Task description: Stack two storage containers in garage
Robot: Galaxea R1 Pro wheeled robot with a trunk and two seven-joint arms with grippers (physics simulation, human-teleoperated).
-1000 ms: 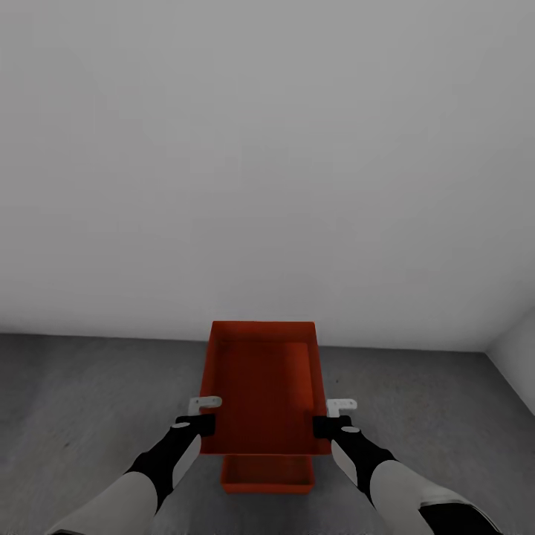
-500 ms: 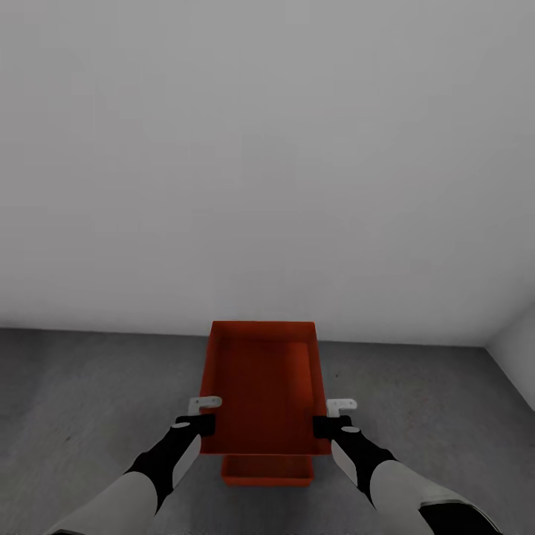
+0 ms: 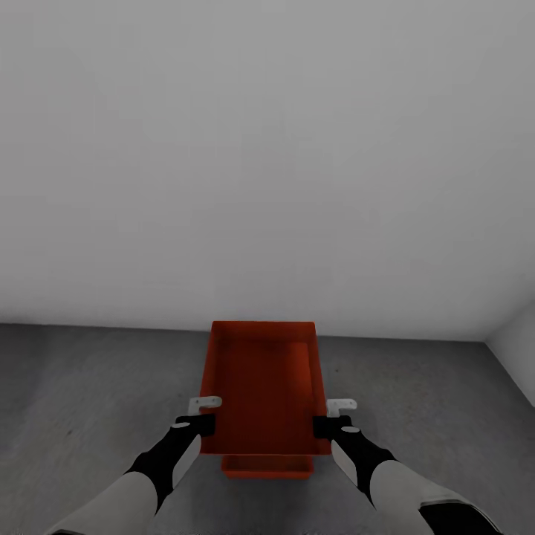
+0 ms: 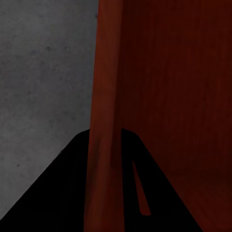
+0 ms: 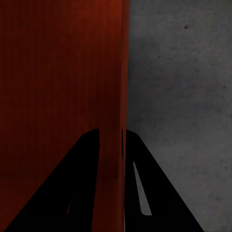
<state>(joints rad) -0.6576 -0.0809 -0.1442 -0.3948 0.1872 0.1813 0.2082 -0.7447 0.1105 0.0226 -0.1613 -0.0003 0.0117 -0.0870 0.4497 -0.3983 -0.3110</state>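
Garage reached | one bin [image 3: 267, 467] on the floor [image 3: 89, 386] | second bin [image 3: 260, 383] hangs above it, left gripper [image 3: 199, 414] and right gripper [image 3: 334, 417] jaws clamped on its side walls | left: lower, release.

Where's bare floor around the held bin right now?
Bare concrete floor runs left of the held bin to the frame edge, and right of it toward the wall corner. Crowded directly below: the second bin lies there. Both grippers, left and right, pinch the side walls.

dim, flat, soft render light
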